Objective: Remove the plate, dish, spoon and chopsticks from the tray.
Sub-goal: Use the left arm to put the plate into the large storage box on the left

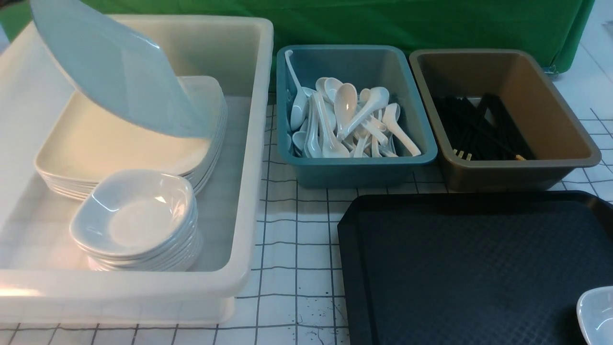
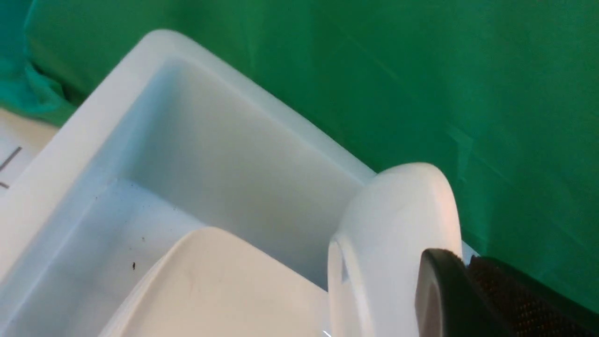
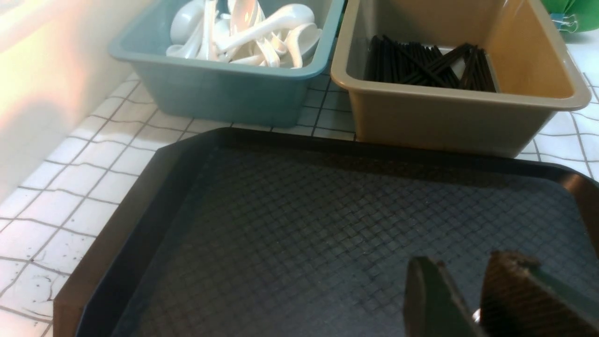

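Left claw (image 2: 461, 285) is clamped on the plate (image 1: 119, 72) above the white tub (image 1: 249, 143). The dish (image 1: 596, 314) sits on the tray (image 1: 455, 263), nothing else visible there. Right claw (image 3: 472, 299): part open and empty, above the tray.

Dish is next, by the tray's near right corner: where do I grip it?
I'd pinch the dish by its raised rim, one finger inside, one outside, coming from the robot's right: it looks shallow, open side up, at that edge.
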Robot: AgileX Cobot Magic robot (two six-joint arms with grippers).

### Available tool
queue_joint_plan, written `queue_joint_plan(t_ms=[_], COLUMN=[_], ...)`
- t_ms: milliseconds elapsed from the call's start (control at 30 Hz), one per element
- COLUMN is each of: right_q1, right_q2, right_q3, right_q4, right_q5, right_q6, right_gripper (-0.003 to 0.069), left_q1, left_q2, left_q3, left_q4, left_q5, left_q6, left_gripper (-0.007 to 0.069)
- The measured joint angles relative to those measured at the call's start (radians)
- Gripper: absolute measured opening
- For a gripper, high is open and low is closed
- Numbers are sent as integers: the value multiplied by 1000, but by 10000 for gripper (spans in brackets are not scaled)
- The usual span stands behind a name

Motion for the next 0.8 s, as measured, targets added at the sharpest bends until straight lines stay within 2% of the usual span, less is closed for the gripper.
queue_joint_plan(t_ms=[167,467,800], right_q1=[0,0,0], right_q2=[0,0,0], right_q3=[0,0,0], right_q4=[0,0,0], right_q5=[2,1,1], right_q6=[0,0,0], right_gripper=[237,237,237], left_q1=[8,14,12], left_q2=[18,22,58], left_q3=[-1,-2,-2], left_q4=[71,308,410], left_q5=[8,90,153], left_q6=[-1,-1,-3], left_gripper=[20,17,31])
